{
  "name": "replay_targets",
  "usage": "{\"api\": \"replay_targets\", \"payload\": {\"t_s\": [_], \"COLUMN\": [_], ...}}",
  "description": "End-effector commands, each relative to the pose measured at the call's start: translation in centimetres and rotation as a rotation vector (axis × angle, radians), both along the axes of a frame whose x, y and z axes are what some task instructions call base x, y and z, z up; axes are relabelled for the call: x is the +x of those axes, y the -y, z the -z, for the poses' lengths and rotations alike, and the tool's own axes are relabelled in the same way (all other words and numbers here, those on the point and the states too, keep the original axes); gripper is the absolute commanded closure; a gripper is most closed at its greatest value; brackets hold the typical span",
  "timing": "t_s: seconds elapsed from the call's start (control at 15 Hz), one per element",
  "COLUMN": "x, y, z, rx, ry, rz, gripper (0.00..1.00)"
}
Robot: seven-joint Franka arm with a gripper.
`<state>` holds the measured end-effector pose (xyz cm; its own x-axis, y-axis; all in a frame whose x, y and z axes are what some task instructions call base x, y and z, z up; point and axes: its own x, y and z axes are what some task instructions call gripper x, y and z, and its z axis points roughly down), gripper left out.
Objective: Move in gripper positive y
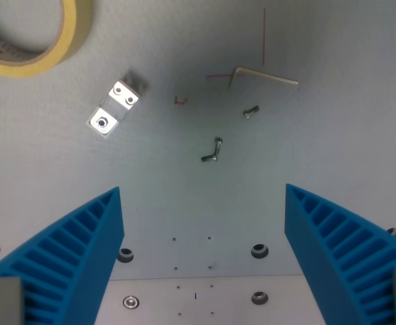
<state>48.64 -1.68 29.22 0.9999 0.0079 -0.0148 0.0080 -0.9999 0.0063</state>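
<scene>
My gripper point(203, 203) hangs above a grey tabletop, with its two blue ribbed fingers point(76, 250) rising from the bottom corners of the wrist view. The fingers stand wide apart and hold nothing. Beyond them on the table lie a small dark screw point(212, 151), a second shorter screw point(251, 112) and a bent Allen key point(262, 75). None of these touch the fingers.
A shiny metal angle bracket point(114, 108) lies toward the wrist view's left. A roll of yellow masking tape point(32, 34) fills the top left corner. Thin red marks point(263, 34) are drawn on the table. Bolt heads point(259, 251) dot a plate near the bottom.
</scene>
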Motion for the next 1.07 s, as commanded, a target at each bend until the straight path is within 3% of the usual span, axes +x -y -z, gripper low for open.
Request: {"api": "replay_targets", "payload": {"t_s": [0.07, 1.07], "x": [0.0, 0.1], "y": [0.5, 8.0], "z": [-0.3, -0.3], "rx": [0.000, 0.000], "ry": [0.006, 0.006], "rz": [0.000, 0.000], "gripper": [0.00, 0.00]}}
